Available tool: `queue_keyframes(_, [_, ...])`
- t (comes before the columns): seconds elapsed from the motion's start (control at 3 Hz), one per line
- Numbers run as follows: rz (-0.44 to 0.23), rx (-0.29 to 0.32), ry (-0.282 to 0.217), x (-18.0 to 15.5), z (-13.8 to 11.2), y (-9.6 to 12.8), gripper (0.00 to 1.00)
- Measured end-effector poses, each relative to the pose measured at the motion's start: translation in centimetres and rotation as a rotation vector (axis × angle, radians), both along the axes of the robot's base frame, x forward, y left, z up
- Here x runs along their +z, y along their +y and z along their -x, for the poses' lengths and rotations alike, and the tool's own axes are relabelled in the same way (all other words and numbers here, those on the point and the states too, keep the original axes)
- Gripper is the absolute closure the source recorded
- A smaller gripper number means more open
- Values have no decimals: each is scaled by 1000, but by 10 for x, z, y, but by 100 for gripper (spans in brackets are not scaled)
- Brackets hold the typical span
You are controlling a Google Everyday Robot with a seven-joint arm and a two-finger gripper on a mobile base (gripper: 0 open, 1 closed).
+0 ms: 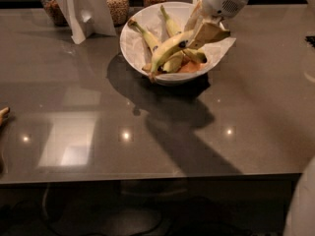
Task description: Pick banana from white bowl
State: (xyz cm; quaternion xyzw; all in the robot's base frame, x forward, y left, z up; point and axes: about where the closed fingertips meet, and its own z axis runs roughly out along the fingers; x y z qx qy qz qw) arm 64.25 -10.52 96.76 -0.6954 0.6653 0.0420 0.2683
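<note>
The white bowl (145, 14), lined with white paper, stands at the back middle of the dark table. The banana (167, 52), long and yellow with a dark sticker near its middle, lies slantwise across the fruit, its right end raised. My gripper (201, 29) comes down from the upper right over the bowl's right side. Its tan fingers (210, 33) are closed on the banana's right end. Shorter greener bananas (148, 36) lie behind it in the bowl.
Glass jars of grain (116, 4) and a white card stand (82, 10) are behind the bowl to the left. A small yellowish object (3, 114) sits at the left edge. The table's front edge (147, 175) runs across low in view.
</note>
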Motion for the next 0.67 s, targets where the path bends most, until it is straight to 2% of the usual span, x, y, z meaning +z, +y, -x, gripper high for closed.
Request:
queue_keyframes(0.33, [-28,30,-24,24,33,-12,100])
queue_keyframes(0.67, [-84,41,-22,38,69,-27,100])
